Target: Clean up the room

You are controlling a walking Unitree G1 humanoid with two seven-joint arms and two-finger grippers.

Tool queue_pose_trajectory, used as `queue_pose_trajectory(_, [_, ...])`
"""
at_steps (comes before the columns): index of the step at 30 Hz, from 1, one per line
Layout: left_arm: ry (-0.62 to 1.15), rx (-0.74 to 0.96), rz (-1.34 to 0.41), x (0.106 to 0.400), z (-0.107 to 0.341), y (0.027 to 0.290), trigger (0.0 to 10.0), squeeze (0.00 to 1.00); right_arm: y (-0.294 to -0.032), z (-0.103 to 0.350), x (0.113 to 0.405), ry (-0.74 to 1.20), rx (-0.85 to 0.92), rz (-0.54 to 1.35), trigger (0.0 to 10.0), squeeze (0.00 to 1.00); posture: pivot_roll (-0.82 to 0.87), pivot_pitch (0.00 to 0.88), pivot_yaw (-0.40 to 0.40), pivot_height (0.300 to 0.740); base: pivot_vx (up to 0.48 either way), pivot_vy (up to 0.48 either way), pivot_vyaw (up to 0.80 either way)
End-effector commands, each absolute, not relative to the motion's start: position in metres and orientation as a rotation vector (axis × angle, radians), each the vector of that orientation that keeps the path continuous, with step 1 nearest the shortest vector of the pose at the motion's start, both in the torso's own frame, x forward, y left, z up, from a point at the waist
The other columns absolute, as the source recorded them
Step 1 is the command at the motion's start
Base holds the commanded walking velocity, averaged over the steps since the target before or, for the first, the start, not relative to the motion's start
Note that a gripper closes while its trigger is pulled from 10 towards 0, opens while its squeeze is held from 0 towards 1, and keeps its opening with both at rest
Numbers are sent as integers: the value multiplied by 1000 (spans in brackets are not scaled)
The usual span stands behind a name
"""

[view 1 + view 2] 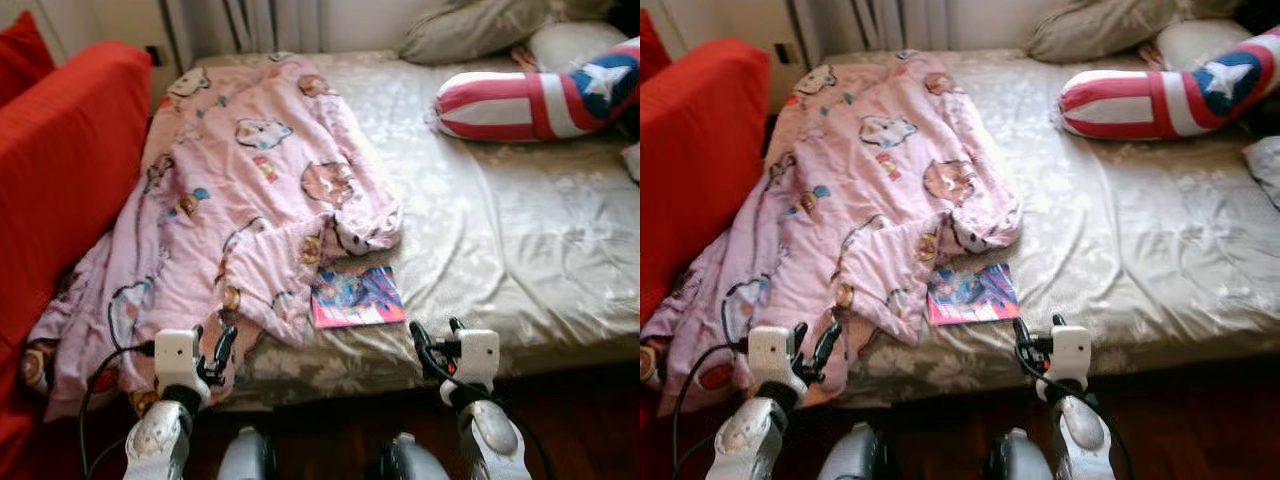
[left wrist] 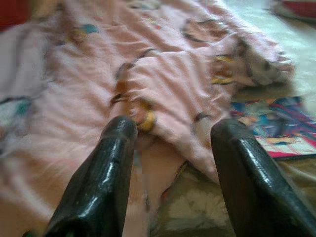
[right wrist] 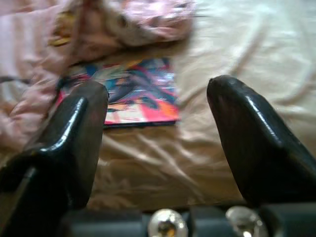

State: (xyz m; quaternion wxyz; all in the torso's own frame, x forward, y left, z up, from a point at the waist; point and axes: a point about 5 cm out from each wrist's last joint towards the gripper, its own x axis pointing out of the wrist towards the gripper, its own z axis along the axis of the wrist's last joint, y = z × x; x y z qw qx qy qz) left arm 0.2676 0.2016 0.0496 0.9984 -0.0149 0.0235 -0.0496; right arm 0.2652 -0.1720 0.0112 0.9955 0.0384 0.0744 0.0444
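Tidying looks barely begun. Both grippers hang spread wide and empty at the bed's near edge. The left gripper [image 1: 212,352] faces the crumpled pink cartoon-print blanket [image 1: 240,210]; the glossy pink-and-blue magazine [image 3: 131,94] lies flat just ahead of the right gripper [image 1: 436,340]. Pinching the magazine's free edge, clear of the blanket fold, should work best.
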Motion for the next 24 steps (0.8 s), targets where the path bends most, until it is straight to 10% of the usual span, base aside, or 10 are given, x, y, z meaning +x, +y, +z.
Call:
queue_pose_trajectory(1, [98,-40,-89,258,39,204,10000,0,-169,11,266,158,77,101,10000,0,25,181,-9,639,0,0,0])
queue_pose_trajectory(24, [131,-40,-118,256,37,199,10000,0,-166,6,261,176,65,128,10000,0,23,187,-8,635,11,0,113])
